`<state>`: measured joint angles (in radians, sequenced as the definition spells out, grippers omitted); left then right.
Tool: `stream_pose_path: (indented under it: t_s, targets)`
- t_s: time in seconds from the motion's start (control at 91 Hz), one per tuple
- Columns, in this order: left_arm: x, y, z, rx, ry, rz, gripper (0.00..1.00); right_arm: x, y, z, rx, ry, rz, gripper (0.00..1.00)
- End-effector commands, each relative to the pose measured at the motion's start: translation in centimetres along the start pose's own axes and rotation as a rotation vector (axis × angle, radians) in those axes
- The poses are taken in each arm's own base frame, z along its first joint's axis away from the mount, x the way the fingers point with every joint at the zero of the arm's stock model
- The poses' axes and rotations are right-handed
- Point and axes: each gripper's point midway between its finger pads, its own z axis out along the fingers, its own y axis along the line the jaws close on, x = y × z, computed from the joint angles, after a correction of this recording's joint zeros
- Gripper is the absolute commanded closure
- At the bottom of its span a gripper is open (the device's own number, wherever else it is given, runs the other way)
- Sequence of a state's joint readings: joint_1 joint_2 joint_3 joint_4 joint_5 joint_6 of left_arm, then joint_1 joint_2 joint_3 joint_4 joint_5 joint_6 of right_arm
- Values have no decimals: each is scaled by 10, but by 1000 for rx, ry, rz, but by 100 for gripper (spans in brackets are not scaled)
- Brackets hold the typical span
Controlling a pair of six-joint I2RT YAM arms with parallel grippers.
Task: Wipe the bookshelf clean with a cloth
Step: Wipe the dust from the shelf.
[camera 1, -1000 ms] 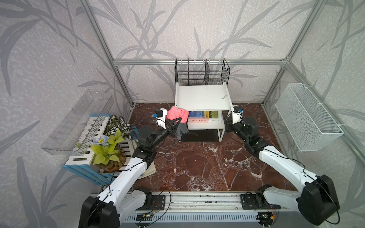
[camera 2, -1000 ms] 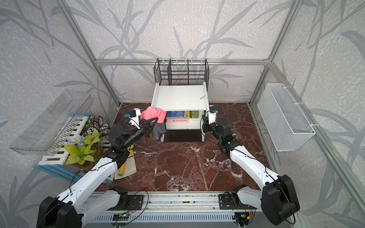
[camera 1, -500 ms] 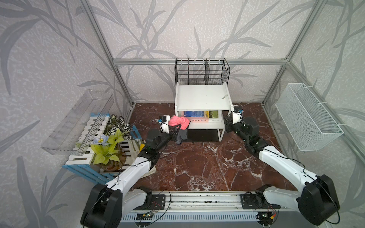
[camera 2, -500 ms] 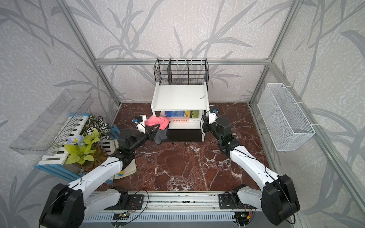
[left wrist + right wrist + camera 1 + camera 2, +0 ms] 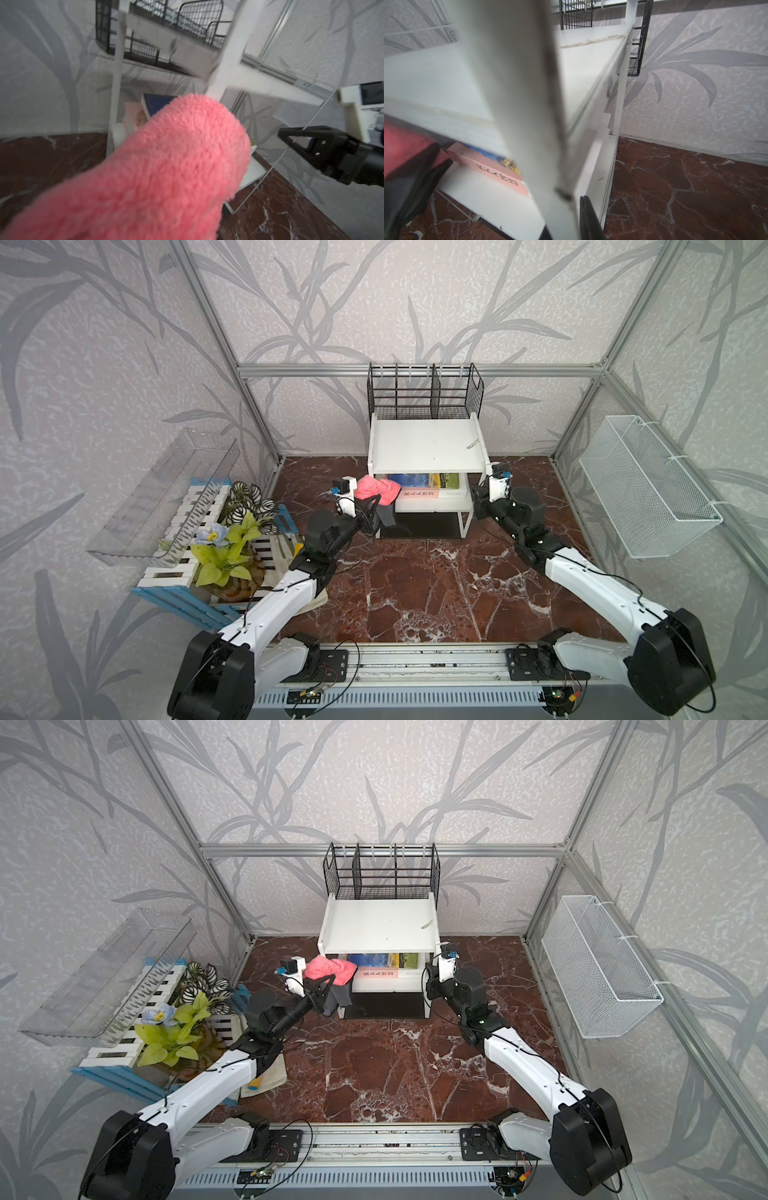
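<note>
In both top views the pink cloth [image 5: 376, 489] is hanging right at the left front corner of the white bookshelf [image 5: 428, 448], fluffy side up, dark side down. The left gripper [image 5: 372, 512] is pinching it tight. The right gripper [image 5: 478, 499] is squeezing the shelf's right front leg. Brown floor [image 5: 415, 572] is lying wide between the arms. Books [image 5: 428, 486] are lying inside the shelf.

In the left wrist view the cloth [image 5: 166, 166] is filling most of the picture.

In the right wrist view the white leg [image 5: 529, 104] is sitting between the dark fingers [image 5: 589, 218].
</note>
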<state>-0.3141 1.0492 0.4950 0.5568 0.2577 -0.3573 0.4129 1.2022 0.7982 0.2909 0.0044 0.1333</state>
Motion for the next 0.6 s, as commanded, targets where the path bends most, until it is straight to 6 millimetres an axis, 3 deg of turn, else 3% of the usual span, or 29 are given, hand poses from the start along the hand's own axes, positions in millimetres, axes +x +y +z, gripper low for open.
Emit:
stream_pose_path:
  t_s: [0.0, 0.088, 0.176, 0.275, 0.341, 0.451, 0.528, 0.594]
  targets:
    - [-13, 60, -38, -320, -136, -53, 100, 45, -37, -10, 171, 143, 180, 100]
    - [-5, 68, -50, -341, -172, -88, 100, 45, -37, -7, 170, 145, 188, 100]
    - [7, 81, -41, -373, -124, -135, 100, 43, -35, -5, 158, 137, 205, 100]
    - [-14, 85, -16, -358, -83, -169, 100, 40, -30, -2, 132, 138, 221, 100]
    - [-43, 67, 3, -255, -86, -177, 100, 38, -25, 0, 109, 141, 235, 100]
    - [-88, 14, 22, 6, -97, -184, 100, 38, -20, 2, 81, 147, 252, 100]
    - [-101, -17, 22, 156, -97, -188, 100, 38, -20, 2, 81, 142, 265, 100]
    - [-94, -26, 20, 193, -57, -199, 100, 37, -19, 2, 75, 139, 270, 100]
